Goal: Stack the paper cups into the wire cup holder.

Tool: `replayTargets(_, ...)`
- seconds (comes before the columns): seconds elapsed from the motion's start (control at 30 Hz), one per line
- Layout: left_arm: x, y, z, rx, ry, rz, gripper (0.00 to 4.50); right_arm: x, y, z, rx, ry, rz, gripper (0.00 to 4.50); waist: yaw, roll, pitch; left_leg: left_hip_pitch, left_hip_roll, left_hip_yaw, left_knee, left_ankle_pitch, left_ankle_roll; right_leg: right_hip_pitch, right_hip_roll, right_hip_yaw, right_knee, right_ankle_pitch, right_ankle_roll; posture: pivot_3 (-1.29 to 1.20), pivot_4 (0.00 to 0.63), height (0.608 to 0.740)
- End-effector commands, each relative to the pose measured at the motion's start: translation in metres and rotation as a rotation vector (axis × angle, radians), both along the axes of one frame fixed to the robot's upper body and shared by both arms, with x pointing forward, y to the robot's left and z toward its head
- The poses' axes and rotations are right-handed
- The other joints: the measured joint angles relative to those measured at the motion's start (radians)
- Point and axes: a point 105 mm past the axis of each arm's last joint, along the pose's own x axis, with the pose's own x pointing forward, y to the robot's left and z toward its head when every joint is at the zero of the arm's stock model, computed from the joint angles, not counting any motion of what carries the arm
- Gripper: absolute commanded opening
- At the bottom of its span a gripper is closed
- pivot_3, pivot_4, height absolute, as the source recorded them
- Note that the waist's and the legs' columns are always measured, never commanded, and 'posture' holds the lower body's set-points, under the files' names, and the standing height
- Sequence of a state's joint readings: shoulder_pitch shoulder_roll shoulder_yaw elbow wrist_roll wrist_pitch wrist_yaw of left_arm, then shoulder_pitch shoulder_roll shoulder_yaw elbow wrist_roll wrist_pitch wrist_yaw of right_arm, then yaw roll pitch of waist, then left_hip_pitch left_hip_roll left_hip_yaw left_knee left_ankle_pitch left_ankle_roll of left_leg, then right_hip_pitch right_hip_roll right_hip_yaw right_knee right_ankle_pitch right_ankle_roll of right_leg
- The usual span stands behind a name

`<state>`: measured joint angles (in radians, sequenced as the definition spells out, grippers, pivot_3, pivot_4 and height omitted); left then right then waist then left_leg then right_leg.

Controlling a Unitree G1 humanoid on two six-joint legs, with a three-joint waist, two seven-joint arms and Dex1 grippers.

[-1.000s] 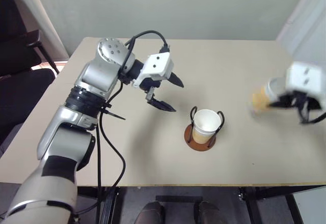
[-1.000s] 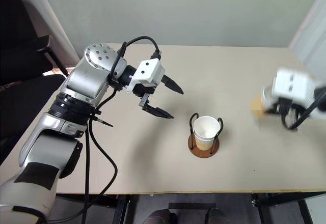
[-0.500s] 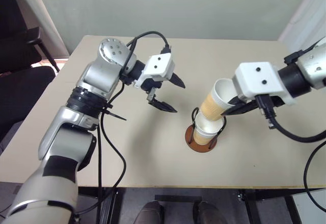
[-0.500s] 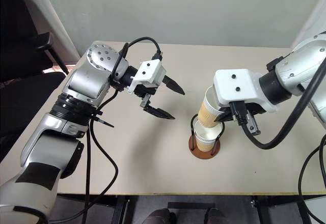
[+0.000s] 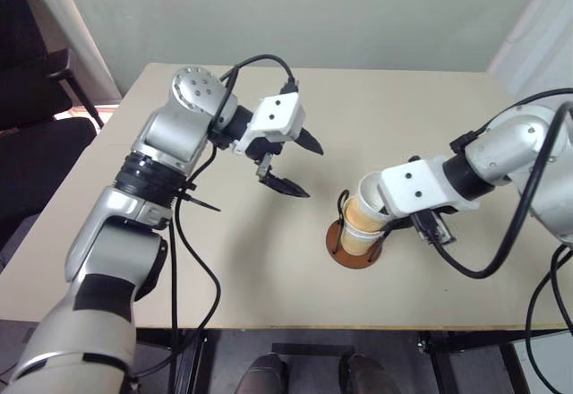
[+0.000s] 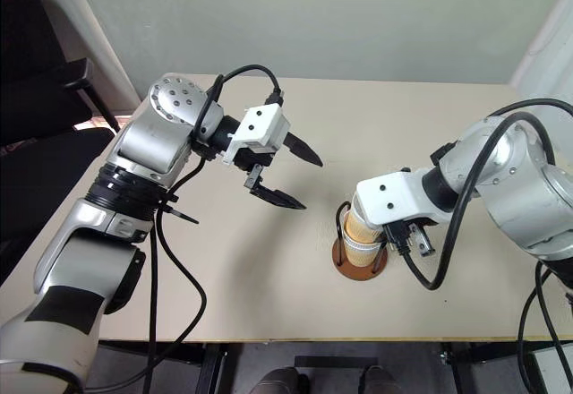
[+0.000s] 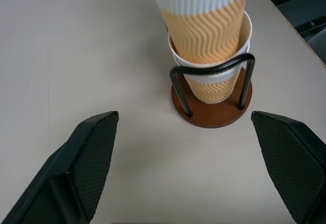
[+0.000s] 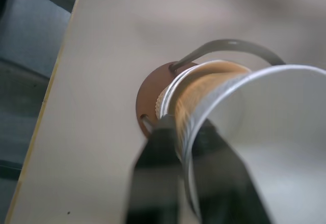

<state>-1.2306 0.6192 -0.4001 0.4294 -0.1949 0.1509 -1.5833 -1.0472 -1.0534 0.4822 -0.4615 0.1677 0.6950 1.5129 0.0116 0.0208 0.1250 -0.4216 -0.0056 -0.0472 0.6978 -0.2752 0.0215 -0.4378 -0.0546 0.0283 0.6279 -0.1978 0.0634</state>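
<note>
The wire cup holder (image 5: 346, 256), a reddish-brown disc with black wire loops, stands near the table's middle with one paper cup (image 7: 216, 84) in it. A second paper cup (image 5: 365, 204), tan with a white rim, sits tilted inside the first. My right gripper (image 8: 184, 142) is shut on this upper cup's rim, one finger inside the wall and one outside. My left gripper (image 5: 313, 173) hangs open above the table to the left of the holder, its fingers (image 7: 91, 152) wide apart and empty, pointing toward the holder.
The beige table (image 5: 269, 278) has its front edge a little in front of the holder. A black chair (image 5: 36, 143) stands off the table's left side. Black cables (image 5: 483, 269) loop from my right arm over the table's right part.
My right arm swung in from the right with the paper cup and lowered it into the cup standing in the holder. The left arm stayed still.
</note>
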Motion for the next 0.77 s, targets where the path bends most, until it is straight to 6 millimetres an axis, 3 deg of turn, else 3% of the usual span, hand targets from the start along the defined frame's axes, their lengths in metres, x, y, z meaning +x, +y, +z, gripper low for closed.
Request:
replayTargets(0.03,-0.006,-0.001,0.012,0.0,-0.036,-0.039,4.5,-0.001,0.01,0.035,0.106,-0.019,-0.022,1.82,-0.002,0.0,0.0,0.0,0.0,0.0,0.0,0.0,0.0,0.0,0.0,0.0,0.0,0.0,0.0,0.0,0.15,0.74)
replayTargets(0.17,-0.005,-0.001,0.011,0.0,-0.034,-0.034,4.5,0.003,0.008,0.072,0.247,-0.014,-0.112,3.12,0.001,0.0,0.0,-0.001,0.0,-0.001,0.0,0.0,0.0,-0.001,0.0,0.0,-0.001,-0.001,-0.001,0.0,0.15,0.74)
replayTargets(0.27,-0.001,0.005,0.009,-0.007,-0.031,0.0,4.5,0.005,-0.009,0.092,0.352,-0.032,-0.229,3.12,0.002,0.0,0.0,-0.002,0.0,-0.001,-0.001,0.0,0.0,-0.001,0.0,0.0,-0.002,-0.001,-0.002,0.0,0.15,0.74)
replayTargets(0.33,0.006,0.013,0.01,-0.046,-0.02,0.062,4.5,0.008,-0.037,0.099,0.435,-0.065,-0.37,3.12,0.007,0.0,0.0,-0.002,0.0,-0.001,-0.001,0.0,0.0,-0.001,0.0,-0.001,-0.002,-0.001,-0.002,0.0,0.15,0.74)
replayTargets(0.53,0.021,0.05,0.007,-0.165,0.02,0.287,4.5,0.017,-0.122,0.087,0.534,-0.241,-0.75,3.12,0.01,0.0,0.0,-0.001,0.0,0.0,-0.003,-0.001,-0.002,0.0,0.0,0.0,-0.001,-0.002,-0.002,0.0,0.15,0.74)
replayTargets(0.63,0.023,0.074,0.002,-0.219,0.038,0.408,4.5,0.012,-0.143,0.065,0.57,-0.243,-0.855,3.12,0.008,0.0,0.001,-0.001,0.0,0.001,-0.005,0.0,-0.004,-0.002,0.0,0.0,0.0,-0.002,-0.002,0.0,0.15,0.74)
replayTargets(0.77,0.023,0.096,-0.006,-0.263,0.068,0.536,4.5,0.01,-0.152,0.046,0.603,-0.256,-0.917,3.12,0.004,0.001,0.001,0.003,0.001,0.002,-0.006,0.001,-0.006,-0.002,0.001,0.001,0.003,-0.002,-0.002,0.0,0.15,0.74)
